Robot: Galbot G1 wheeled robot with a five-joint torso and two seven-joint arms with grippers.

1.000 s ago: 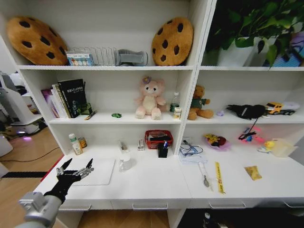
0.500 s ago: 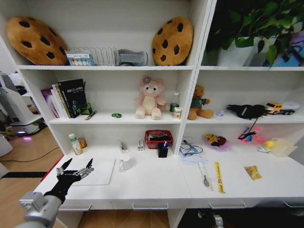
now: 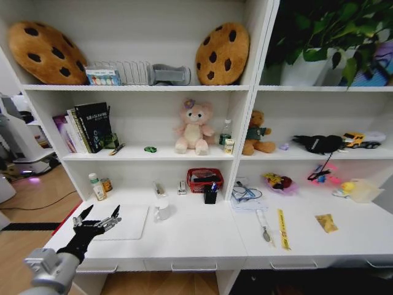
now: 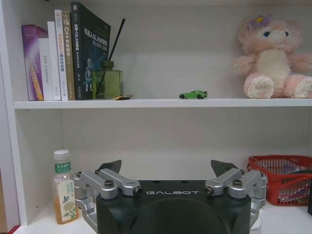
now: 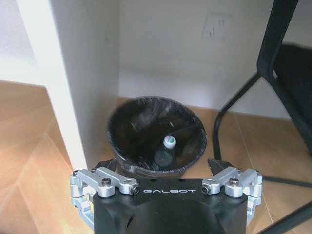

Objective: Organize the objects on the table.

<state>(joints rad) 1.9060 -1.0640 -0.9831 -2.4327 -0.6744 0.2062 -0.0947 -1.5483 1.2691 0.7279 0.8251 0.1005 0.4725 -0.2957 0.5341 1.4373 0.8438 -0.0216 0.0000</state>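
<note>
Your left gripper point(image 3: 96, 217) hangs with its fingers spread, empty, over the near left corner of the table point(image 3: 196, 236), just above the thin silver laptop point(image 3: 126, 221) lying flat there. It looks stiff, slick and fragile; take an edge. Your right gripper point(image 5: 166, 168), fingers spread, hangs over a black bin point(image 5: 156, 134)

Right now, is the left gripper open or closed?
Open. The left gripper hovers over the laptop at the table's left end, fingers spread apart with nothing between them; the left wrist view shows the same.
</note>
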